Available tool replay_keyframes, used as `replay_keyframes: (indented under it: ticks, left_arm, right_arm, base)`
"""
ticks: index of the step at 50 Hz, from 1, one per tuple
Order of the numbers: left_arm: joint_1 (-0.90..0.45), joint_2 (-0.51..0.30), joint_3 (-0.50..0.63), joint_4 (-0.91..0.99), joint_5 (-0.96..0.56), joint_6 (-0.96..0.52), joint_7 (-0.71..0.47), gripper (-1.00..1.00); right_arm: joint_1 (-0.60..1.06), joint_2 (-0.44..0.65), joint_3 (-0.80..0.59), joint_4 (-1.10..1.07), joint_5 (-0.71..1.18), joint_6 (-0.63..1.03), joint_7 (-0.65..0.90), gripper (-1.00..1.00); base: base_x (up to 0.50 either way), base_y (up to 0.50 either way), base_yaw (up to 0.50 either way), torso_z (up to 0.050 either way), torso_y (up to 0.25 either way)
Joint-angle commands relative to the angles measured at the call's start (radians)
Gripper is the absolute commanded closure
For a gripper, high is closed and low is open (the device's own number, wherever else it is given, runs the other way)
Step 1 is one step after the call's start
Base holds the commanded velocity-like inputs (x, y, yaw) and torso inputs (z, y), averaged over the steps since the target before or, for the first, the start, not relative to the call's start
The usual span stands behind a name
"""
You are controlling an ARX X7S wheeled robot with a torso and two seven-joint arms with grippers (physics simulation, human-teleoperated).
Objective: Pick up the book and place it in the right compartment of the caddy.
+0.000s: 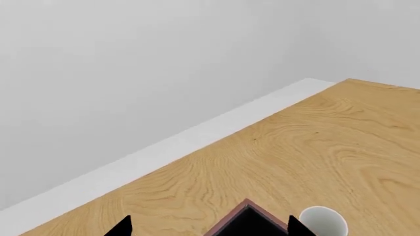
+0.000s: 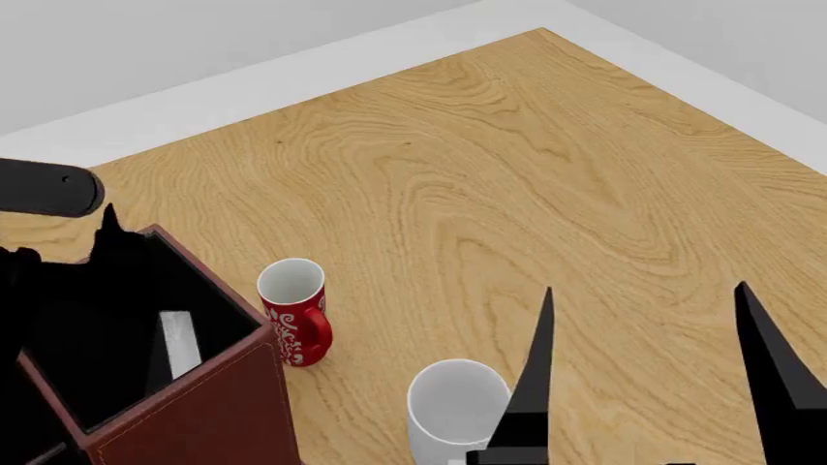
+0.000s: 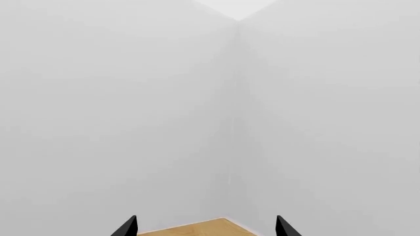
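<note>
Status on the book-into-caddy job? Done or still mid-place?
Looks mostly done: the book stands inside the right compartment of the caddy, its white page edge showing against the black lining. In hand: nothing visible. The right end effector is open and empty. The left end effector is over the caddy, fingertips apart. Left: at most pulling the left arm clear.

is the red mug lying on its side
No, the red mug stands upright on the table, open mouth up, beside the caddy.
</note>
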Motion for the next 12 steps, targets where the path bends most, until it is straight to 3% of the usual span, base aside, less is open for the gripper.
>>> replay_keyframes:
  ticks: [1, 12]
  left_arm:
    - [-0.009, -0.014, 0.005, 0.079, 0.035, -0.006, -0.040, -1.00]
    - [0.006, -0.030, -0.004, 0.133, 0.035, 0.011, -0.054, -1.00]
  right_arm:
    - [0.002, 0.002, -0.003, -0.002, 0.000, 0.001, 0.003, -1.00]
    - [0.014, 0.000, -0.010, -0.006, 0.000, 0.012, 0.006, -1.00]
  base:
    - [0.00, 0.00, 0.00, 0.000, 0.000]
    - [0.00, 0.00, 0.00, 0.000, 0.000]
